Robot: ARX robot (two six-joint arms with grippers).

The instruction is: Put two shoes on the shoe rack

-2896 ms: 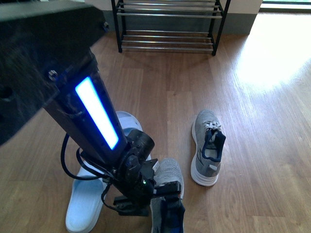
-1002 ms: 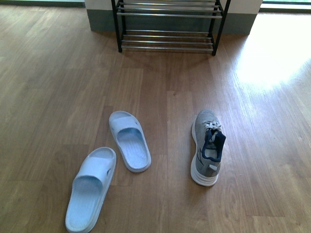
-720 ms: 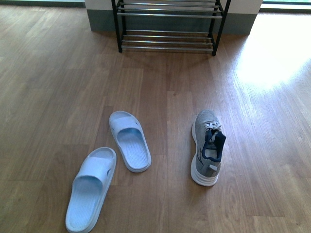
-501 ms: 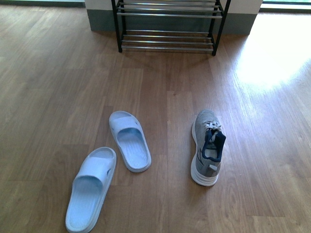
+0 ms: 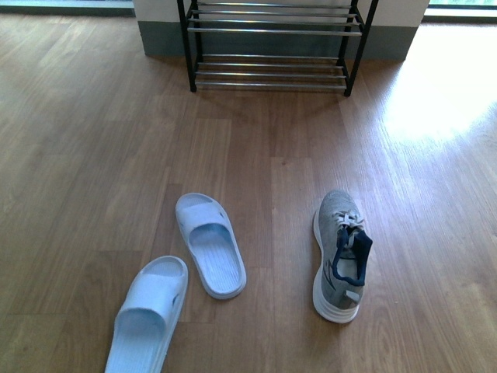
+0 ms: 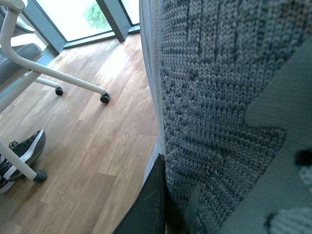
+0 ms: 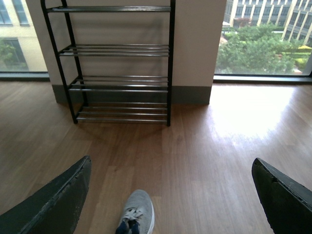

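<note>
- My left gripper [image 6: 170,209]: clamped on the first sneaker [image 6: 219,97]. The shoe's grey knit side fills the left wrist view and presses against one dark finger [image 6: 151,204], with the floor below it.
- My right gripper [image 7: 171,165]: fingers spread wide with nothing between them, facing the shoe rack [image 5: 272,47].
- Second sneaker [image 5: 342,260]: upright on the wooden floor [image 5: 93,155], toe towards the rack and well apart from it.
- Shoe rack: against the wall, with chrome rods between black frames.
- Two pale blue slippers [image 5: 210,245]: on the floor, left of the second sneaker.
- White chair base [image 6: 53,78] on castors: a dark shoe [image 6: 22,151] lies near it.
</note>
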